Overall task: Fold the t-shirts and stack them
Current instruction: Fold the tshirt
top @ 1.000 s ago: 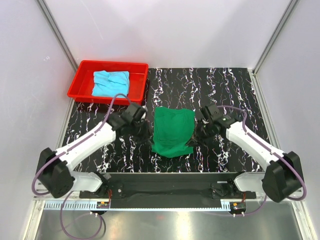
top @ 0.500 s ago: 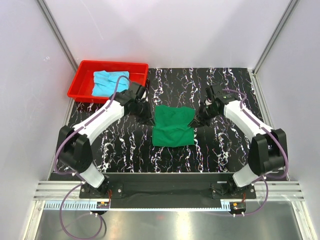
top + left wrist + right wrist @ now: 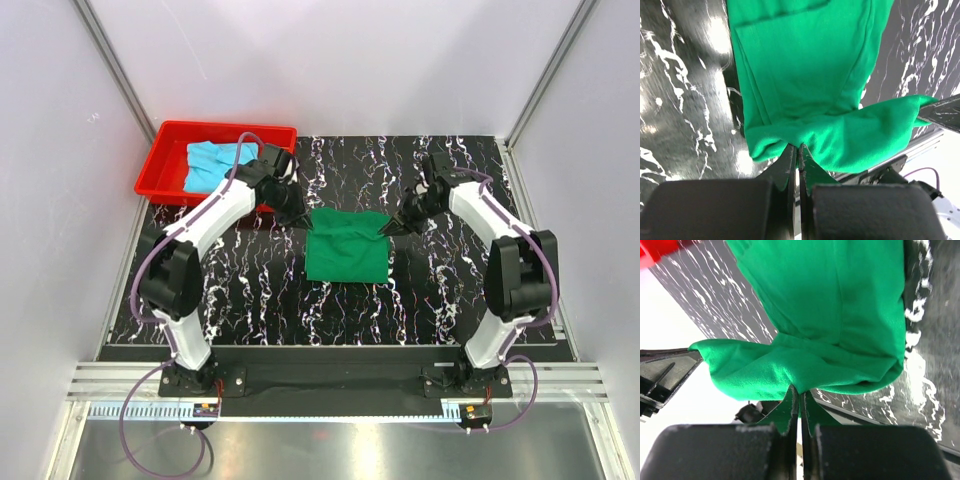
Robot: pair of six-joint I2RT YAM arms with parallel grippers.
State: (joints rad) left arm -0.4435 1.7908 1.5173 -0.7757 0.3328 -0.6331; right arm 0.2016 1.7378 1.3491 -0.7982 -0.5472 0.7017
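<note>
Both arms have stretched farther out from their bases over the last second. The dark green t-shirt [image 3: 347, 250] has gone with them: it now lies shorter and squarer than before, with its near edge drawn away from the bases.

At the far left corner of the counter [image 3: 450, 295] sits the red tray [image 3: 225, 126]. The light cyan-blue t-shirt [image 3: 205, 165] lies crumpled inside it, partly hidden under the left arm, which crosses over the tray's right end.

The left claw [image 3: 299, 221] is at the left end of the green shirt's raised near edge. In the left wrist view its fingers are pressed together on a raised fold of green cloth, with only a thin slit between them.

The green t-shirt rests in the middle of the counter, folded into a rough rectangle. Its near edge is lifted into a band that runs from one claw to the other, while the rest lies flat on the black marbled surface. Layered folds show along its left side in the left wrist view.

The right claw [image 3: 391, 228] is at the right end of the shirt's raised near edge. In the right wrist view its fingers are likewise pinched tight on the green hem, the cloth bunching just above the tips.
</note>
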